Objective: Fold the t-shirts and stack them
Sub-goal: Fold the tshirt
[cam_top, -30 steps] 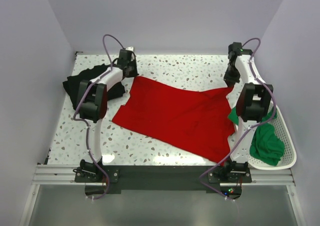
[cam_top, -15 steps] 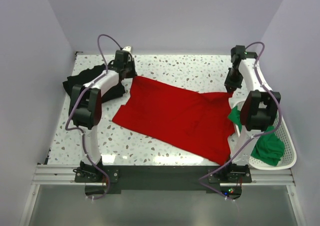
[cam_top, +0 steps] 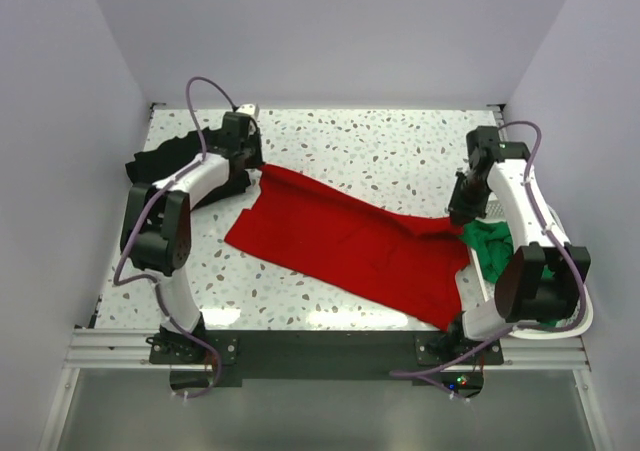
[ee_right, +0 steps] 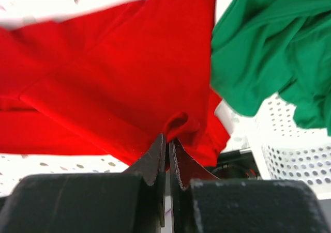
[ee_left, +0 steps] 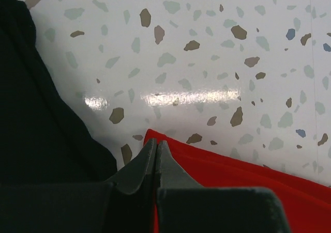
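Note:
The red t-shirt (cam_top: pixel 350 246) lies spread across the middle of the table. My left gripper (cam_top: pixel 260 168) is shut on its far left corner, seen in the left wrist view as closed jaws (ee_left: pixel 156 143) over red cloth (ee_left: pixel 232 176). My right gripper (cam_top: pixel 462 215) is shut on a bunched fold at the shirt's right end; its jaws (ee_right: pixel 168 139) pinch the red cloth (ee_right: pixel 114 73), which hangs slightly lifted. The black t-shirt (cam_top: pixel 165 161) lies crumpled at the far left, right beside the left gripper (ee_left: pixel 41 119). The green t-shirt (cam_top: pixel 495 251) sits bunched in the basket (ee_right: pixel 258 52).
The white perforated basket (cam_top: pixel 583 317) stands at the table's right edge, mostly under my right arm; its wall shows in the right wrist view (ee_right: pixel 295 158). Grey walls close in the table on three sides. A metal rail runs along the near edge.
Both grippers have drawn the red shirt's far edge toward the near side. The right one came furthest, and its arm now reaches over the basket. The shirt looks narrower.

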{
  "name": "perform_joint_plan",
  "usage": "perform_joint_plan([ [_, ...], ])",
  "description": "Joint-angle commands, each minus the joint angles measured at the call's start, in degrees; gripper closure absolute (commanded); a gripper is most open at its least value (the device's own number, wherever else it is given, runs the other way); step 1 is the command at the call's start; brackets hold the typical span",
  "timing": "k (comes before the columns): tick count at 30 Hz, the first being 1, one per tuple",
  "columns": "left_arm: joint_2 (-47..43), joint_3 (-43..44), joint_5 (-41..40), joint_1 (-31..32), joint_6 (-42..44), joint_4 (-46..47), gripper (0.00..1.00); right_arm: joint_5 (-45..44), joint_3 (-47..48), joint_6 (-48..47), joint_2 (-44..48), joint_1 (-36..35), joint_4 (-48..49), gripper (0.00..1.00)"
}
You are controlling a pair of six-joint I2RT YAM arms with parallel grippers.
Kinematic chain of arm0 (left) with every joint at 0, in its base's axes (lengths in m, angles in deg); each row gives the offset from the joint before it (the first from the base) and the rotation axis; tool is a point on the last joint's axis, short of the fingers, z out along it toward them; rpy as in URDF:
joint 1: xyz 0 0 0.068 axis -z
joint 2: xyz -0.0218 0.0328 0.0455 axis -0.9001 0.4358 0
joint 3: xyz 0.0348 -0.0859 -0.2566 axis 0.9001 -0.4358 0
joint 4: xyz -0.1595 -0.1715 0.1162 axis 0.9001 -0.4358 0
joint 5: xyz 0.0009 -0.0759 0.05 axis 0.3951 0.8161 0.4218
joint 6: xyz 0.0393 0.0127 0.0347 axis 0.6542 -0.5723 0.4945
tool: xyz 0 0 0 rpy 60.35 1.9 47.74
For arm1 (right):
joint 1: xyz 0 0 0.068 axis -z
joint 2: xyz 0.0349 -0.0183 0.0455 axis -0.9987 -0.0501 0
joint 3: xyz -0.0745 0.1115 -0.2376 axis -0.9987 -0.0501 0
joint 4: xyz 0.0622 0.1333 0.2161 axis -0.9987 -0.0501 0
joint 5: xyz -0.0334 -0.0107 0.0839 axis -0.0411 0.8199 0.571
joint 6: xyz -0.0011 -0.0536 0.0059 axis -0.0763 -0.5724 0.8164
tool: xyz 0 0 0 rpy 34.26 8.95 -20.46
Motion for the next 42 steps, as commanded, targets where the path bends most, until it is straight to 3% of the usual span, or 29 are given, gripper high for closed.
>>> perform_joint_plan([
  [1,-5.0,-2.4,-2.9,-0.4,2.6,3.8,1.00,2.4,-4.7,1.3,4.8,-1.5,-2.5,1.00],
  [22,-14.1,-13.8,-6.5,-0.4,2.4,1.7,1.00,3.9,-19.2,7.1,13.9,-9.7,-5.0,1.00],
  [24,-15.1,-14.1,-9.1,-0.4,1.0,-0.3,1.00,4.2,-20.1,7.6,14.5,-10.6,-5.0,0.94],
  [25,-15.6,-14.3,-9.9,-0.4,0.4,-1.1,0.97,4.4,-21.3,7.7,14.7,-11.0,-5.0,0.91],
  [26,-16.0,-14.6,-10.6,-0.4,-0.2,-2.0,0.78,4.2,-21.8,7.8,15.0,-11.4,-5.2,0.87],
  [27,-17.5,-15.7,-12.0,-0.4,-1.7,-2.9,0.67,3.8,-22.2,8.3,15.1,-11.9,-5.5,0.73],
  [28,-18.7,-16.4,-12.3,-0.4,-2.5,-3.0,0.47,2.9,-22.9,8.5,15.8,-12.3,-5.7,0.67],
  [30,-22.2,-18.6,-12.6,-0.2,-3.9,-2.2,0.35,2.7,-22.7,9.0,16.7,-12.4,-6.3,0.53],
  [34,-24.7,-19.1,-11.5,1.0,-4.0,-2.1,0.27,1.6,-20.3,9.0,17.7,-12.4,-5.9,0.44],
  [42,-20.8,-17.9,-3.8,4.5,-7.8,0.6,0.26,1.9,-21.8,10.4,14.2,-12.4,1.1,0.46],
])
